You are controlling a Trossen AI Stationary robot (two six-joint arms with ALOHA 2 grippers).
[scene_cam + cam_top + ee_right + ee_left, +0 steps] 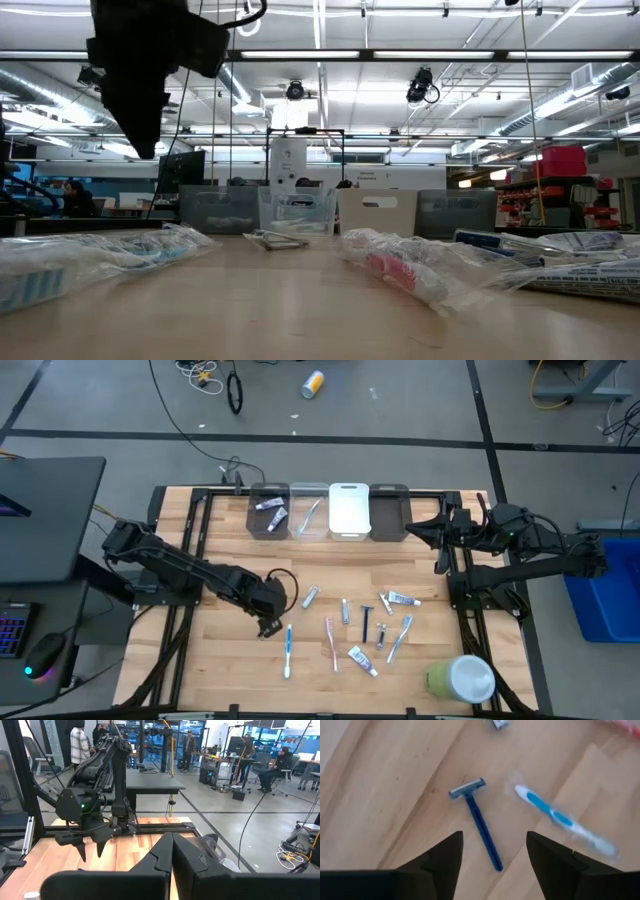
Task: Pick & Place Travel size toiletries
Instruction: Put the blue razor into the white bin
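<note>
Wooden planks make the top of the bench, and four small bins stand in a row at its far edge: a dark one, a clear one, a white one and another dark one. The first bin holds two small tubes, and the second one holds a toothbrush.

The left gripper hangs low over the near left part of the bench, with its jaws open and holding nothing. In the left wrist view a blue razor lies flat on the wood between the two fingers, not touching them. Its head points away from the gripper and its handle runs back toward the jaws, a little slanted. Just beside it lies a blue-and-white toothbrush, with its long axis tilted away from the razor and its handle end next to the razor head.

More toiletries lie scattered in the middle of the bench: a pink toothbrush, a black razor, a grey tube and a white-blue toothpaste tube. Most of them lie with the long axis roughly from the near edge to the far edge.

The right gripper waits at the far right edge, near the right-hand dark bin, with its jaws closed and empty. A green-and-white round container stands at the near right corner.
</note>
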